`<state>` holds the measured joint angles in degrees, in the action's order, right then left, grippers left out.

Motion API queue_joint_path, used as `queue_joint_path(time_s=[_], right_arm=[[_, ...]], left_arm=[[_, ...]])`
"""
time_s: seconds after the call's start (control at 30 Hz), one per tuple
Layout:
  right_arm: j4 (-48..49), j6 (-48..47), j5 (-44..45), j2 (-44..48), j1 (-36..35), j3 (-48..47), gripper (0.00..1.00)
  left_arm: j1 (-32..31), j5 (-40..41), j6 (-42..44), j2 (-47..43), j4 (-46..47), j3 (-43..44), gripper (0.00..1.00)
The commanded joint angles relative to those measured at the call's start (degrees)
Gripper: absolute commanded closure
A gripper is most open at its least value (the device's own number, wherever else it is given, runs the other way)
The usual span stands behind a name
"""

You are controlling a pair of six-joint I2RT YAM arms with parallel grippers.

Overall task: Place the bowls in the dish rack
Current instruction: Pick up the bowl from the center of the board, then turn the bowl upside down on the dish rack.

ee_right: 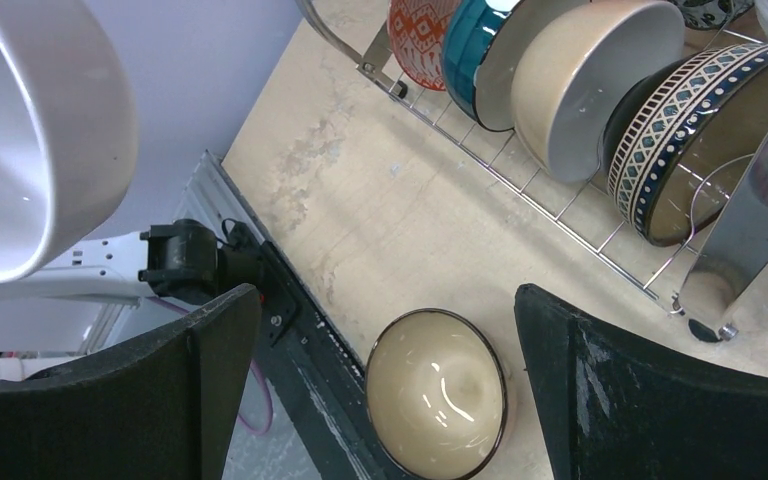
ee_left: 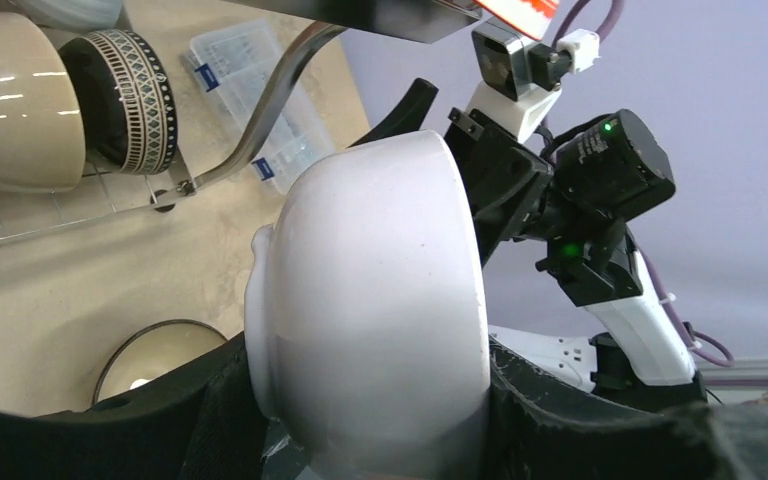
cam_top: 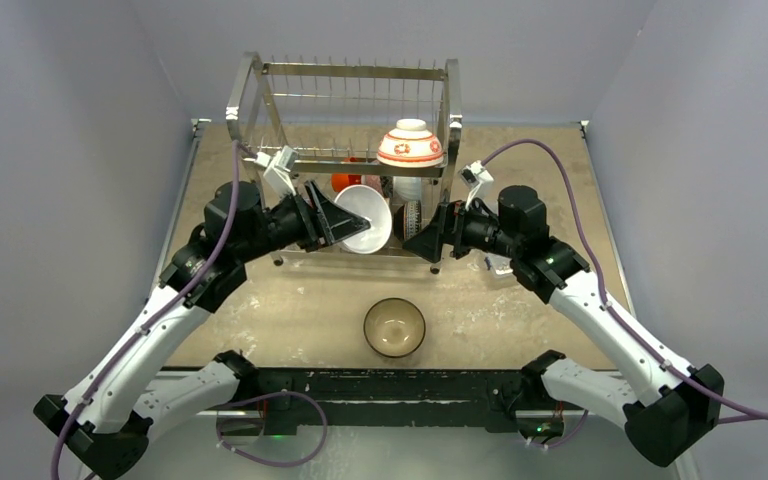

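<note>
left end effector [cam_top: 334, 222] grips the white bowl [ee_left: 370, 300]; right end effector [ee_right: 385, 297] gapes empty, only its wrist view catching the teal bowl [ee_right: 468, 48].

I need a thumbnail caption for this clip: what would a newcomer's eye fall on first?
First the white bowl, clamped on its side in the left gripper at the front of the dish rack. Then the red-and-white bowl sitting upside down on the rack's top tier, and the tan bowl alone on the table before the arm bases.
</note>
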<state>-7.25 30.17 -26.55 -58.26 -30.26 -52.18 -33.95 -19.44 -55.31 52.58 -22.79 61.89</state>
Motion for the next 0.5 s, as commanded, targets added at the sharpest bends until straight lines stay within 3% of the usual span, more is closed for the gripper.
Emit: queue_joint_path(time_s=[0.0, 0.47], right_arm=[[1.09, 0.30, 0.42, 0.78, -0.14, -2.18, 0.01], [0.30, -0.08, 0.71, 1.31, -0.15, -1.54, 0.01]], left_arm=[[2.35, -7.22, -1.56, 1.15, 3.41, 2.79, 1.00], [15.67, -26.32, -7.02, 7.01, 13.38, 11.19, 1.00]])
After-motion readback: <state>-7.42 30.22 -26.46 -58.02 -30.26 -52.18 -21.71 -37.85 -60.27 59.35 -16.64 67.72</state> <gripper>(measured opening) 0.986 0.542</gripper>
